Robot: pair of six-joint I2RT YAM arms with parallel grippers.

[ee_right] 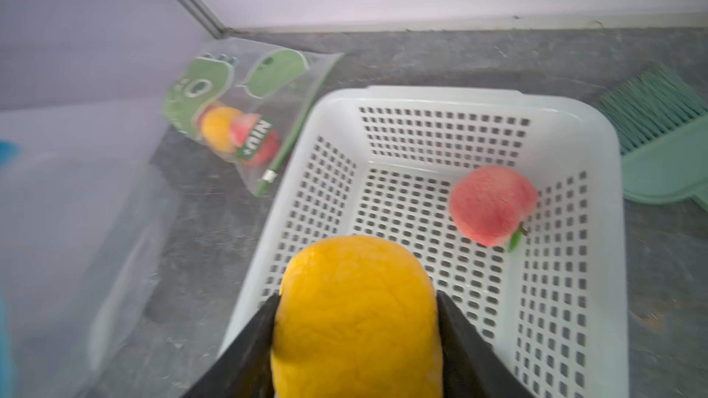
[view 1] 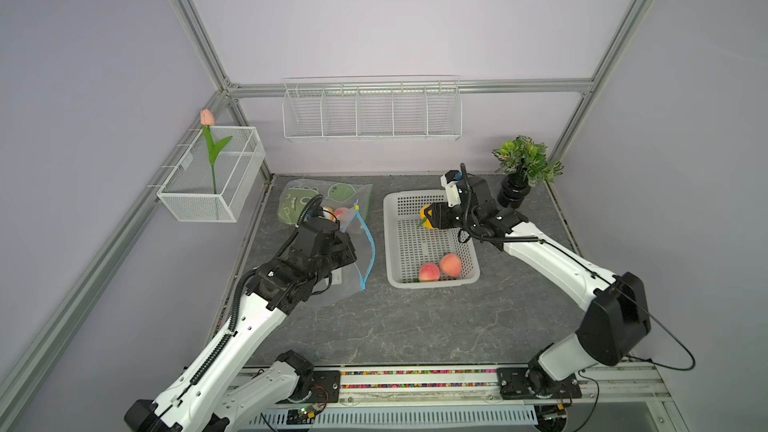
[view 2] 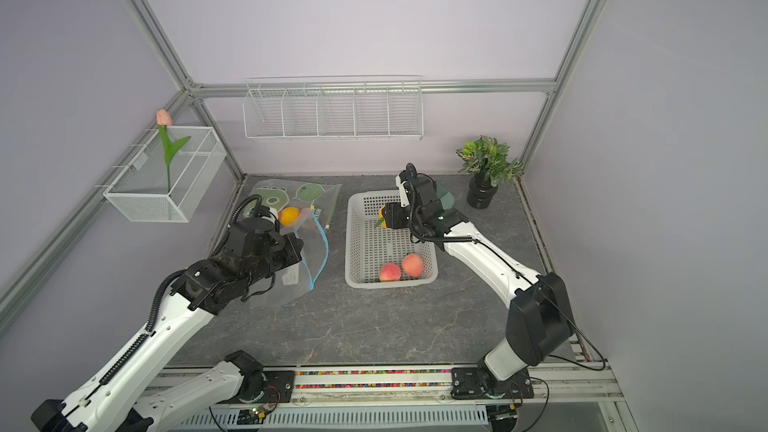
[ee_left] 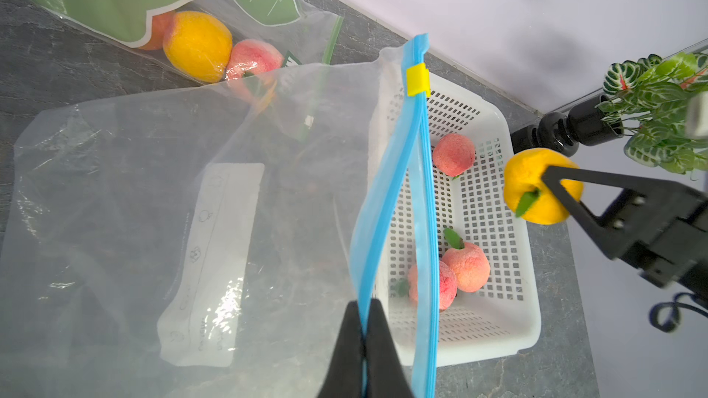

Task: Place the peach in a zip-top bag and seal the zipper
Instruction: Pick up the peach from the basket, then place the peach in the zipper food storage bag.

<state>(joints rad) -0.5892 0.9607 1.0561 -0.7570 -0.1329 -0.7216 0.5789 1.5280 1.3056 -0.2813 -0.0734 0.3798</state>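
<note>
Closest in, the right gripper (ee_right: 357, 298) is clamped on a round yellow-orange peach (ee_right: 356, 342), with one black finger pressed against each side. Directly below this gripper sits a white perforated plastic basket (ee_right: 574, 116). The held peach hangs over it, clear of its floor. Just beyond the gripper, a fuzzy pink peach (ee_right: 492, 204) lies on the basket floor, and a touching pair of pink peaches (view 1: 451, 264) rests at the basket's other end.

The left gripper (ee_left: 364, 306) is clenched on the blue zipper strip (ee_left: 383, 193) of a clear plastic zip-top bag (ee_left: 153, 185), lifting that edge off the dark grey stone-patterned tabletop (view 1: 415, 326). The mouth gapes, and a small yellow slider (ee_left: 417, 79) sits at the strip's end farthest from this gripper. The held peach is outside the bag, well apart from its mouth. Beyond the left gripper lies a second clear bag printed with green shapes (ee_left: 115, 1), holding yellow and pink fruit.
</note>
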